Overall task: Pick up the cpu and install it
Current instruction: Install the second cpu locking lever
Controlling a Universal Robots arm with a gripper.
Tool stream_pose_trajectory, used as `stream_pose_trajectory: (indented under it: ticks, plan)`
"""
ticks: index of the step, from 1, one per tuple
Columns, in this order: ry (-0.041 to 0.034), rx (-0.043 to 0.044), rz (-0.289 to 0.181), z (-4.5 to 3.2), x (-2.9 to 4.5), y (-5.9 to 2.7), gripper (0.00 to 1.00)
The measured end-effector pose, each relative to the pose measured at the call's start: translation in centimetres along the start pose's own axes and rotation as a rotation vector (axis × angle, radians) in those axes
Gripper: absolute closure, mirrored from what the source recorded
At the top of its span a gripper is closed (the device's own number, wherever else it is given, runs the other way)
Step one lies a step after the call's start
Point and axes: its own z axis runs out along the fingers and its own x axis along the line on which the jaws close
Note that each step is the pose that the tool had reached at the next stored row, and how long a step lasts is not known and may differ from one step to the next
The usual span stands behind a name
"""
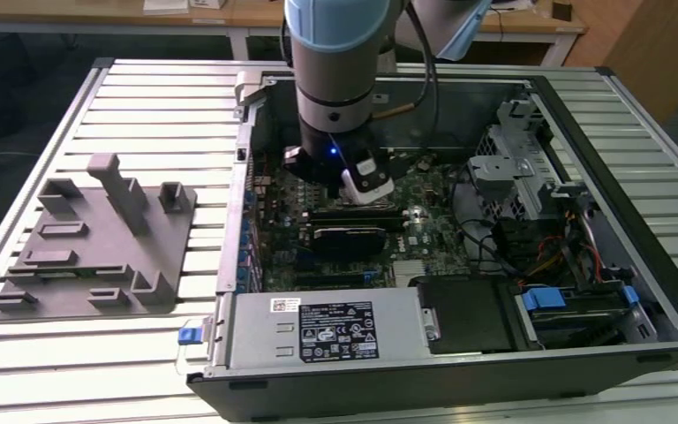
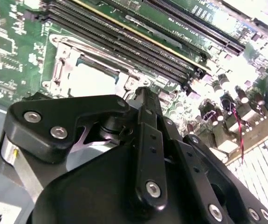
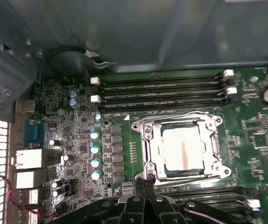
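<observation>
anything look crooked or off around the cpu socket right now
Nothing stands out. In the first wrist view the cpu lies flat and square inside the socket frame, its edges parallel to the frame's. The memory slots beside it run straight, and no loose parts lie on the motherboard.

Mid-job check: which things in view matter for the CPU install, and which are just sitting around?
Job:
- cpu, lying in the socket
- socket, metal frame around the cpu
- gripper, close beside the socket
- motherboard

Lying about:
- grey fixture on the table, outside the case
- power supply
- drive cage
- memory slots
</observation>
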Motion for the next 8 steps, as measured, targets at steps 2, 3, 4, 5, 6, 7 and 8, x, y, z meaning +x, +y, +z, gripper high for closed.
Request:
stream_pose_trajectory:
  ticks: [2,3,4,5,6,7,8]
  plan:
    - [-0.0007,0.0059,0.0,-0.39,-0.14,0.1,0.89]
    - [-0.0014,0.0111,0.0,-0.5,-0.23,0.15,0.89]
    - [-0.0023,0.0211,0.0,-0.61,-0.32,0.18,0.89]
    - [-0.0032,0.0328,0.001,-0.69,-0.4,0.22,0.89]
    - [-0.0043,0.044,0.001,-0.75,-0.49,0.26,0.89]
    - [-0.0054,0.0552,0.001,-0.79,-0.59,0.3,0.89]
    - [-0.0065,0.0663,0.001,-0.81,-0.7,0.33,0.89]
